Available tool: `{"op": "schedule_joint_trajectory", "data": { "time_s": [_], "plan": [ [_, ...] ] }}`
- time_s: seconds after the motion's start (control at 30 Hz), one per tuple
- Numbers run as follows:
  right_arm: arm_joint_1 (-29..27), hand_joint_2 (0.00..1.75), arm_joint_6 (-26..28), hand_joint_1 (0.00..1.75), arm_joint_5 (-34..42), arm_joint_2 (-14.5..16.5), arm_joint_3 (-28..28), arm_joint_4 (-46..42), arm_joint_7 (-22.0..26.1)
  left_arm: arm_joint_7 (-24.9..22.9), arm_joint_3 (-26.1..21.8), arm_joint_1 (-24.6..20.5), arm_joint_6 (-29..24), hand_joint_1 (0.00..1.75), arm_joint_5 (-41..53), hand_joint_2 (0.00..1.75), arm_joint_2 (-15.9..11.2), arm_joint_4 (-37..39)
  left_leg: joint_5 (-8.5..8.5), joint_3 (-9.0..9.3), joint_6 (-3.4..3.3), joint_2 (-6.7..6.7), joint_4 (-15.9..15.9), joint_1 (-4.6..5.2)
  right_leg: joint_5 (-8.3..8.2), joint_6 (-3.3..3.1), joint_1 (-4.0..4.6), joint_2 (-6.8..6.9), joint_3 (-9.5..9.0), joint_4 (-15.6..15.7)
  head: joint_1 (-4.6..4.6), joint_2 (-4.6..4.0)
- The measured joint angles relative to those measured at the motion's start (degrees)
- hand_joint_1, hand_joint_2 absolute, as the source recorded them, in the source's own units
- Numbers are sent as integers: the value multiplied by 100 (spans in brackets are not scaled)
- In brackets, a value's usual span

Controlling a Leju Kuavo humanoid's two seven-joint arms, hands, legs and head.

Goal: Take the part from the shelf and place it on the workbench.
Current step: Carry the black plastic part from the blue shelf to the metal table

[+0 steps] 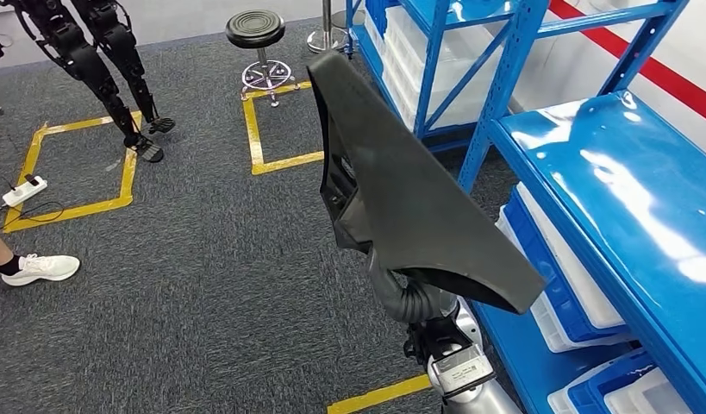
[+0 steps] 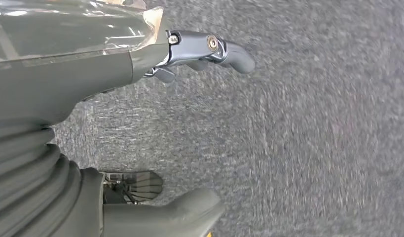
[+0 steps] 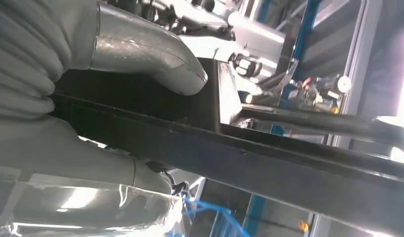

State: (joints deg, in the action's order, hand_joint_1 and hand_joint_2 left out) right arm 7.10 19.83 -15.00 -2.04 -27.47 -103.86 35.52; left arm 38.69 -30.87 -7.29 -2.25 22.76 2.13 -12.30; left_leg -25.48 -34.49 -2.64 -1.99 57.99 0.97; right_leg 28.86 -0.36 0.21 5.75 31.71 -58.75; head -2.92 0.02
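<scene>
Plainly, the handling notes run as follows.

Part: the black part is a broad, flat panel with a curved outline and a moulded, ribbed recess on its left edge; it is held up in the air beside the blue shelf, above the grey carpet, and no counter shows yet.

Right hand: the right hand grips the part near its lower end; in the right wrist view the thumb presses flat on one dark face and the fingers close under the opposite side, so the panel's edge is clamped between them.

Left hand: the left hand hangs over the carpet with fingers spread and nothing in it.

Weight: probably light for its size, a thin plastic shell rather than metal.

Stiffness: it looks rigid enough to keep its shape while held from one end, though the long free end may flex or sway.

Surface: matte and smooth, so likely a little slippery under hard fingers.

Where to hold: the thicker moulded rim is the better purchase than the thin outer edge.

Risk: held far from its middle, the panel could pivot in the grasp or clip the shelf uprights.

Setting down: best lowered flat.
</scene>
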Motion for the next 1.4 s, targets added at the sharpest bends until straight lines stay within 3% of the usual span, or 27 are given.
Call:
{"op": "schedule_joint_trajectory", "data": {
  "time_s": [0.07,0.13,0.2,0.23,0.27,0.33,0.4,0.47,0.5,0.57,0.63,0.7,0.73,0.8,0.87,0.93,1.0,1.07,1.13,1.2,1.23,1.27,1.33,1.4],
  "plan": [
    [47,175,-21,175,8,4,7,2,-16,-27,-5,-3,5,0,-1,175,19,1,77,58,-41,118,-108,-45,156,17,-7,-251,130,-295,-5,0],
    [60,175,-25,175,17,-7,20,14,-22,-40,-5,-16,6,0,-1,175,44,2,105,68,-61,244,-141,-73,446,2,-38,-498,457,-985,-10,0],
    [60,175,-25,175,27,-20,30,31,-26,-47,-7,-12,7,0,-1,175,62,3,106,66,-57,396,-138,-84,594,48,-76,-545,736,-1523,-12,0],
    [61,175,-25,175,32,-25,32,36,-26,-49,-7,-7,7,0,-1,175,69,3,105,66,-48,476,-131,-94,539,106,-99,-550,744,-1508,-12,0],
    [63,175,-25,175,35,-28,33,38,-26,-51,-8,-3,8,0,-1,175,74,4,100,68,-31,558,-117,-110,398,182,-129,-563,639,-1262,-12,0],
    [75,175,-25,175,36,-29,34,41,-27,-51,-9,-2,11,0,-1,175,80,4,64,47,41,710,-45,-135,78,311,-190,-695,290,-493,-14,0],
    [85,175,-25,175,35,-29,34,45,-31,-51,-11,4,13,0,-1,175,76,3,31,-8,131,821,32,-143,-57,292,-209,-797,99,-86,-13,0],
    [94,175,-30,175,37,-27,34,49,-42,-76,-17,28,17,0,-3,175,73,5,40,-57,194,893,48,-161,-69,197,-188,-744,88,-70,-12,0],
    [106,175,-39,175,39,-26,34,49,-47,-112,-21,44,28,0,-9,175,75,7,33,-73,216,855,63,-173,-80,163,-185,-706,88,-65,-11,0],
    [131,175,-70,175,58,-19,34,52,-46,-226,-46,58,94,0,-47,175,79,10,-108,-187,254,600,296,-174,-93,92,-186,-618,75,-48,5,0],
    [143,175,-114,175,91,-14,34,68,-44,-358,-96,57,301,0,-119,175,83,10,-441,-516,286,313,955,-170,-77,34,-150,-509,69,-43,21,0],
    [153,175,-165,175,114,-12,34,93,-51,-468,-144,82,601,0,-170,175,87,10,-664,-865,290,234,1599,-173,-55,0,-103,-380,66,-44,21,0],
    [158,175,-184,175,118,-9,33,103,-60,-513,-157,98,701,0,-174,175,88,10,-630,-913,277,223,1666,-171,-46,-12,-83,-318,60,-44,21,0],
    [171,175,-211,175,118,1,34,110,-77,-592,-168,114,757,0,-137,175,80,10,-295,-652,212,154,1141,-153,-23,-39,-50,-199,31,-43,21,0],
    [175,175,-231,175,93,10,36,109,-80,-648,-169,102,733,0,-85,175,57,8,-38,-265,124,-62,418,-90,5,-45,-16,-96,1,-35,19,0],
    [155,175,-246,175,56,19,38,109,-71,-666,-171,87,703,0,-61,175,34,6,-7,-136,65,-164,149,-21,24,-21,-5,-3,-10,-23,20,0],
    [132,175,-269,175,24,31,42,105,-61,-670,-181,94,664,0,-56,175,18,5,32,-108,19,-51,69,-16,40,21,-7,54,-27,-9,22,0],
    [119,175,-302,175,-4,40,52,98,-48,-671,-192,98,629,0,-54,175,21,4,101,-14,-33,65,-68,-53,149,38,-12,-153,17,-182,19,-1],
    [101,175,-326,175,-21,35,80,95,-31,-669,-197,75,609,0,-53,175,37,4,142,42,-63,191,-138,-77,412,10,-35,-446,293,-784,7,-1],
    [73,175,-341,175,-27,20,110,96,-24,-669,-208,63,592,0,-53,175,49,4,143,42,-66,352,-136,-83,626,28,-63,-537,665,-1455,-2,0],
    [62,175,-346,175,-28,15,119,96,-23,-669,-216,68,582,0,-53,175,57,4,141,44,-61,435,-133,-87,618,72,-80,-548,745,-1553,-2,-1],
    [57,175,-350,175,-27,13,124,96,-22,-670,-226,76,565,0,-53,175,65,4,137,47,-51,519,-124,-96,510,136,-100,-557,710,-1417,-3,-1],
    [59,175,-352,175,-32,12,131,96,-22,-671,-242,86,537,0,-53,175,79,4,110,43,-1,674,-75,-124,151,266,-160,-657,389,-662,-3,-1],
    [61,175,-355,175,-37,15,136,96,-21,-671,-249,98,526,0,-53,175,82,4,66,3,82,797,3,-127,-71,273,-185,-773,140,-111,-9,-1]
  ]
}}
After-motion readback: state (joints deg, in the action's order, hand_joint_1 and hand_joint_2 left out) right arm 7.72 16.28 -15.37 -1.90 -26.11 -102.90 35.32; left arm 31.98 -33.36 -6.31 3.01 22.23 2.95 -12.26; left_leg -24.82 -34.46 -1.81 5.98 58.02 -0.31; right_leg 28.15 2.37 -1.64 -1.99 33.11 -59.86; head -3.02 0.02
